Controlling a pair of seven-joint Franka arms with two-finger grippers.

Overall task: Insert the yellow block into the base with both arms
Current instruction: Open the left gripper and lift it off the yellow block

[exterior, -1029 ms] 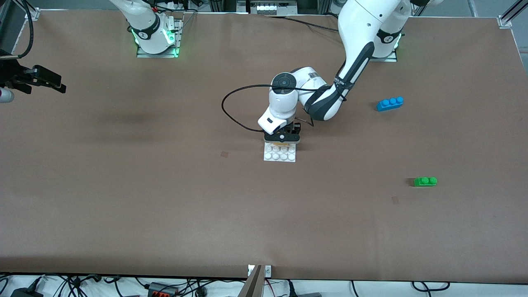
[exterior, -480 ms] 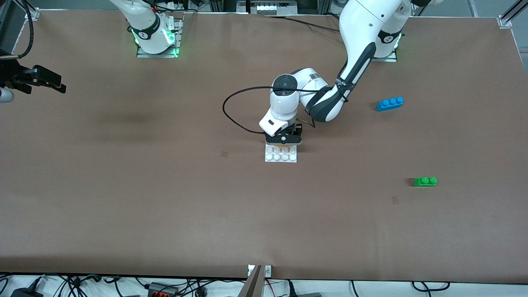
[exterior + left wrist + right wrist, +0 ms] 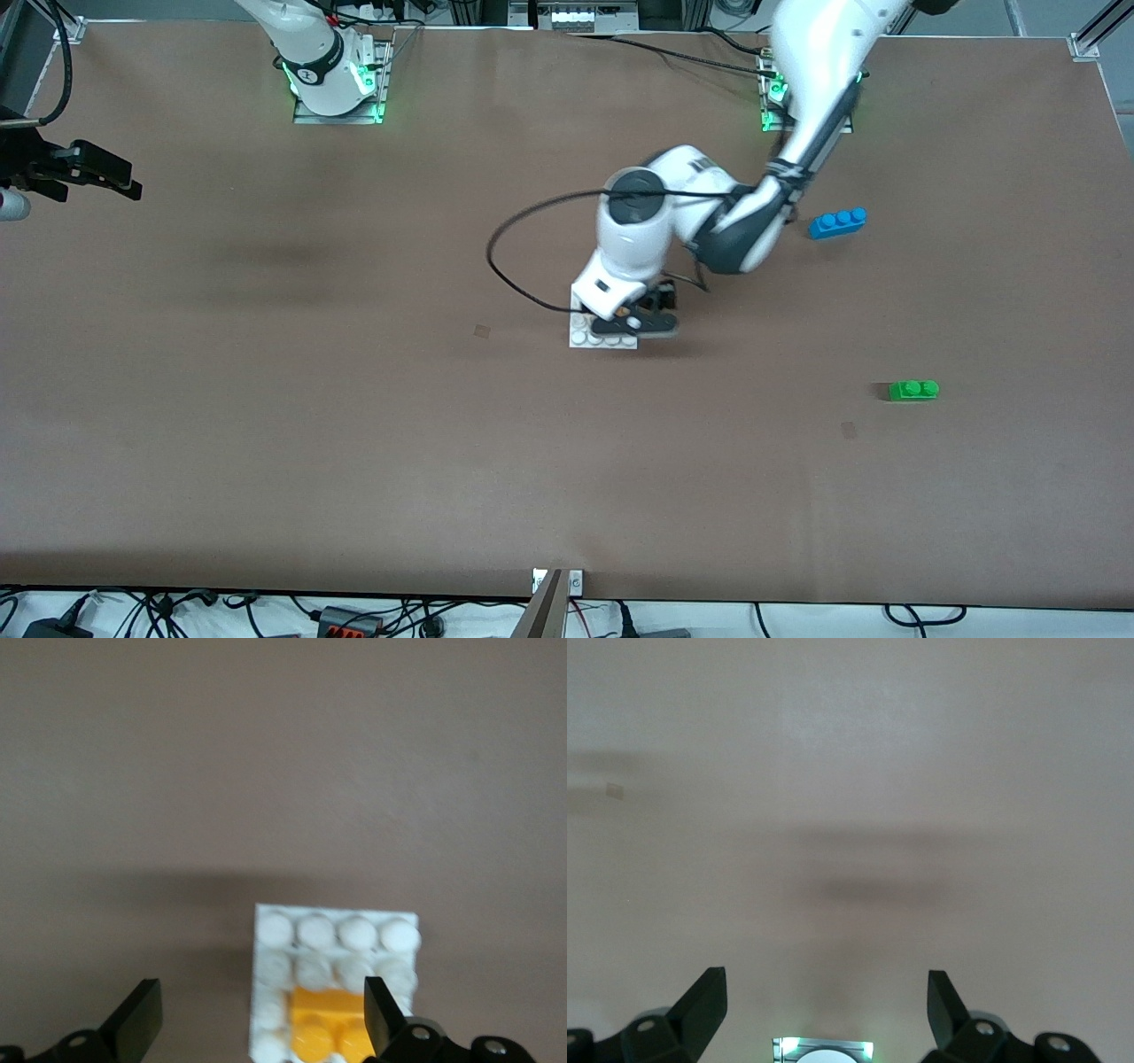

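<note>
Looks pretty much done here: yellow block sitting down on the studs of the base, in the rows farther from the front camera, with nothing pinching it. Left gripper rising up and away from the base, fingers spread wide either side, empty. Right gripper way off at the right arm's end of the table, roughly 9 o'clock from the base, fingers spread too, just waiting. Only thing left, probably, is backing off and maybe a press if the block isn't fully seated. Can't tell that bit though. From the front, block mostly hidden under the wrist, base half covered; wrist shot cuts the block off at the edge.
</note>
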